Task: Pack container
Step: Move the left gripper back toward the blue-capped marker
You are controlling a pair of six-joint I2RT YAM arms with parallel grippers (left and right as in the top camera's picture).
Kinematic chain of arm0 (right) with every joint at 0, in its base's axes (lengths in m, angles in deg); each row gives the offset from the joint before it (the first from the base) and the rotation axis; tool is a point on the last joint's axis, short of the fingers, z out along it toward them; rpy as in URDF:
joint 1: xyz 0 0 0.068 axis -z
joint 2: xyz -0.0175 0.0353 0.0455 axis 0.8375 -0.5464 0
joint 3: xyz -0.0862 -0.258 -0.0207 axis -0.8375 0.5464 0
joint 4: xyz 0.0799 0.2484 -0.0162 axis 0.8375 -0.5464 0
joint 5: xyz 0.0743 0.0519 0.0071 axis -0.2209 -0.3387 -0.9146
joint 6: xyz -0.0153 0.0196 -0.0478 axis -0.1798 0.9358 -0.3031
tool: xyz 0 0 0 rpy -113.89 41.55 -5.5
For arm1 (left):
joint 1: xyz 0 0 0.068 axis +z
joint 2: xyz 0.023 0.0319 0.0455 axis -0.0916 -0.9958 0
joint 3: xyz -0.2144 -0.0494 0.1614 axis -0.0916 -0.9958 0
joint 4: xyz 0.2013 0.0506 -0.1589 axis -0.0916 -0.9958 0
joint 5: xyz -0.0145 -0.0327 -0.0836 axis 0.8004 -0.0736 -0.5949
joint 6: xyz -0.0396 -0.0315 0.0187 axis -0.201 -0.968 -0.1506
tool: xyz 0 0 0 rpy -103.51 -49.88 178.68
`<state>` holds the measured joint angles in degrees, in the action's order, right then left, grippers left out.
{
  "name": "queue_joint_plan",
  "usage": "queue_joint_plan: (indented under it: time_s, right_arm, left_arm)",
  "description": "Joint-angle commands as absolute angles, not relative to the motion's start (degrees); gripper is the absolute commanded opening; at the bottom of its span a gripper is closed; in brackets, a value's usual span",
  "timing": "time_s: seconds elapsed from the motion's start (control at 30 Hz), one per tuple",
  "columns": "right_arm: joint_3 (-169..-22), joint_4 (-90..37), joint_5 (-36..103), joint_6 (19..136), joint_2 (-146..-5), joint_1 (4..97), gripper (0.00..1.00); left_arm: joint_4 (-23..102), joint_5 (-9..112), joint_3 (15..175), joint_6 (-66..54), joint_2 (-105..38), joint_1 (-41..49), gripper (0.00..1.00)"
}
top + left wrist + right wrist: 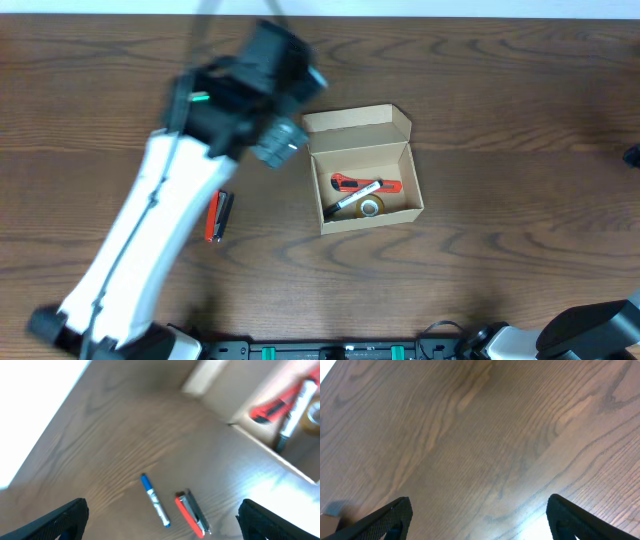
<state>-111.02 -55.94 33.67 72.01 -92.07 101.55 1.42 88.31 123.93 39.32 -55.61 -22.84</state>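
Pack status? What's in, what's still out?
Done: red cutter, a marker and a tape roll lie in the open container. In hand: nothing; left fingers stand apart, empty. Left: blue marker and red tool on the table, then the lid.

Wooden table [500, 80], container [375, 219] (open), blue marker [155, 506], red tool [191, 514]

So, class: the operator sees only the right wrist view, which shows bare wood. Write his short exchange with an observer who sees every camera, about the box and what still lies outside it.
Operator: Where is the container, and is it shut?
Observer: The container stands mid-table with its flap open.
Operator: Does anything still lie outside it?
Observer: Yes, a blue-capped pen beside a red tool, both on the wood.
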Motion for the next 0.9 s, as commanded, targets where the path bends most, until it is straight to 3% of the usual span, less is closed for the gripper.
queue_joint_plan:
  time_s: [0.0, 0.2, 0.33, 0.87]
  right_arm:
    - [-110.69, -55.94, 32.98, 70.92, -90.86, 101.04, 0.84]
    - [-110.69, -55.91, 31.93, 70.92, -90.86, 101.02, 0.84]
    - [-110.69, -55.96, 31.71, 70.7, -90.86, 100.98, 0.84]
    - [-110.69, -56.07, 31.75, 70.22, -90.86, 99.54, 0.84]
  left_arm:
    - [0.43, 85.75, 124.82, 36.35, -51.46, -15.98, 0.95]
    - [-1.51, 90.14, 122.49, 26.38, -50.89, -0.94, 0.95]
    - [0.33, 87.98, 116.43, 25.22, -51.18, 4.31, 0.95]
    - [28.13, 76.79, 79.45, 30.62, -51.42, 4.92, 0.95]
